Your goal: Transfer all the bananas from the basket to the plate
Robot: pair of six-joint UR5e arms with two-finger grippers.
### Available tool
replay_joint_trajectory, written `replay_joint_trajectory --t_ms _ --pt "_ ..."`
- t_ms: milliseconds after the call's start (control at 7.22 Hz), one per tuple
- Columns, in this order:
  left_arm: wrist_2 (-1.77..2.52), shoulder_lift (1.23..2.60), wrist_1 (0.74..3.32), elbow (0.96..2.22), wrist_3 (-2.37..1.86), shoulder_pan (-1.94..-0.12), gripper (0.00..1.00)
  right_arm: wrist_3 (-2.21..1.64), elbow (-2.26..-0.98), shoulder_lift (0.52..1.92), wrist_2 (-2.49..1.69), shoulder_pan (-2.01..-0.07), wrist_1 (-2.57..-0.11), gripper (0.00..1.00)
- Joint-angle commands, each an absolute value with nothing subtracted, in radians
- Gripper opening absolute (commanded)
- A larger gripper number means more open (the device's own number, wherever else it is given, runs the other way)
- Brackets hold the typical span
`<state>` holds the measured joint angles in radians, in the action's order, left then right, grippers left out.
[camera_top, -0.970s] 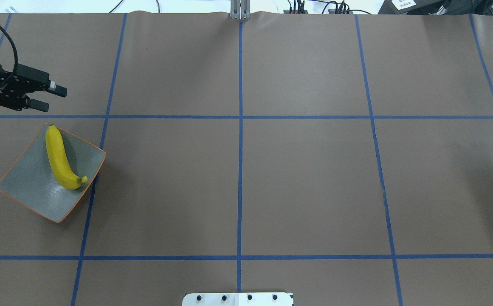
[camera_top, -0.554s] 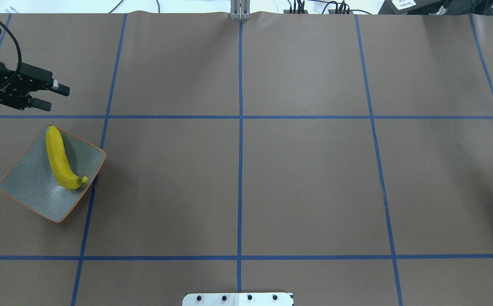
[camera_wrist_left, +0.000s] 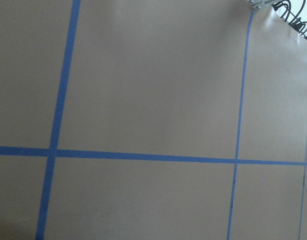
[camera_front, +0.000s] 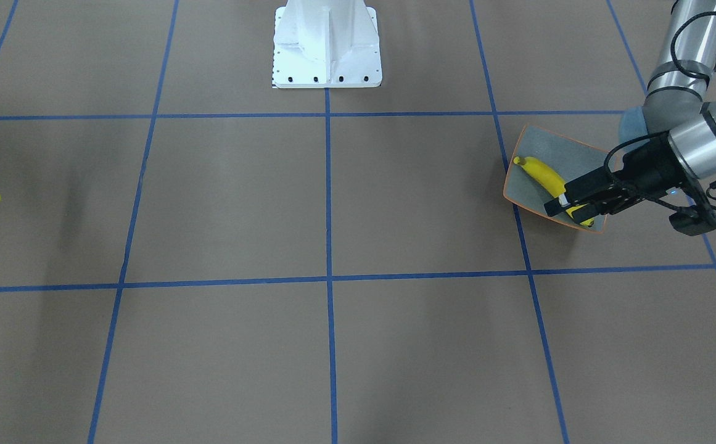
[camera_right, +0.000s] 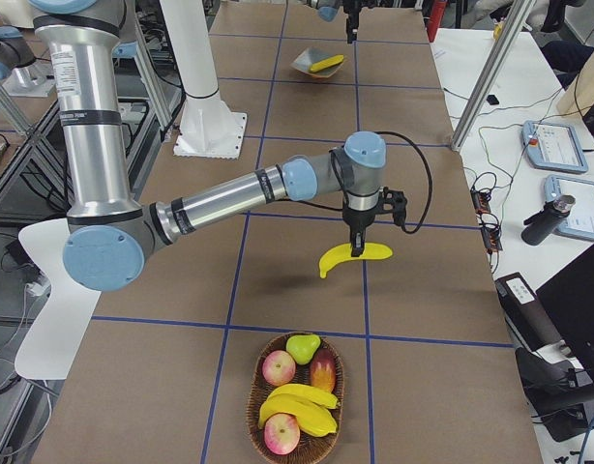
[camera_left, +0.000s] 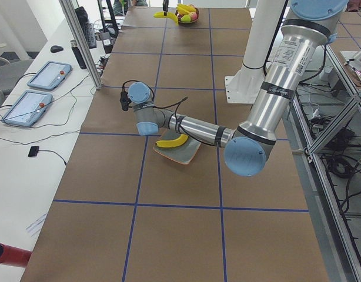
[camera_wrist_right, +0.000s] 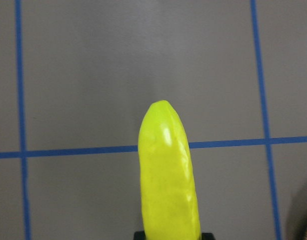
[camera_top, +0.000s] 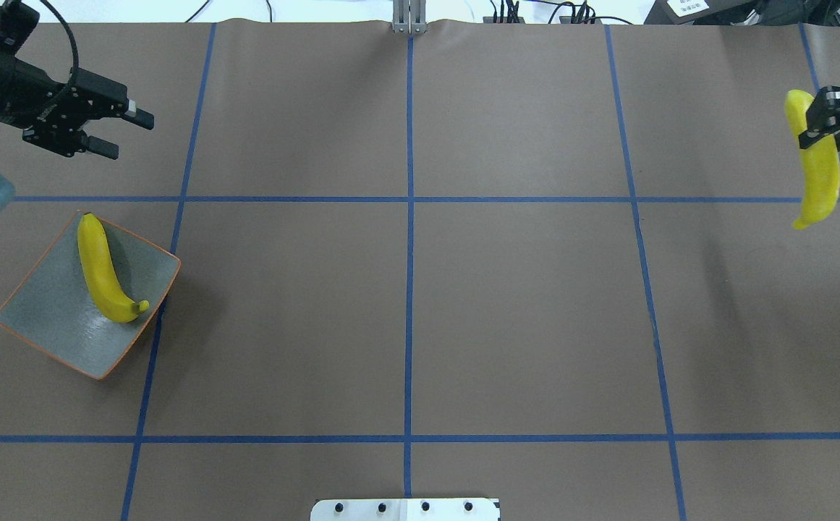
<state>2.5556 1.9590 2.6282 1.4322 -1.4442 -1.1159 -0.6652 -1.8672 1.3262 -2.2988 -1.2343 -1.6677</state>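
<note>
Though right gripper (camera_top: 817, 124) is cut off at overhead's edge, it clamps held banana (camera_top: 819, 177) midair, well apart from plate (camera_top: 43, 318). Plate banana (camera_top: 101, 268) lies on it. Left gripper (camera_top: 129, 136) spread, empty, near plate. Basket (camera_right: 252, 391) w/ two more bananas (camera_right: 299, 406) shows in side views.

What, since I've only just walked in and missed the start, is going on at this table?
The robot's right hand is shut on a banana, held in the air above the table; it is presumably taking it from the basket to the plate. Another banana already lies on the plate, and the left hand is open and empty just beyond it. Two bananas are in the basket among other fruit.
</note>
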Motion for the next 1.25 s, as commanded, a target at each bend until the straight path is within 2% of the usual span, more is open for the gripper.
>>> replay_joint_trajectory --t_ms 0,277,831,1108 --pt "2.461 2.054 2.594 1.433 -1.509 -1.039 1.00 -0.936 -1.865 1.211 -2.321 -1.097 -1.573 0.00" --pt "2.450 2.115 2.603 1.433 -1.508 -1.005 1.00 -1.092 -1.841 1.197 -2.324 -1.008 -1.352 0.00" --pt "2.412 2.189 2.703 1.468 -1.506 -0.849 0.99 -1.159 -1.758 1.018 -2.431 -0.976 -1.348 0.00" --pt "2.353 2.253 2.717 1.480 -1.502 -0.777 0.99 -1.206 -1.744 0.980 -2.431 -0.951 -1.347 0.00"
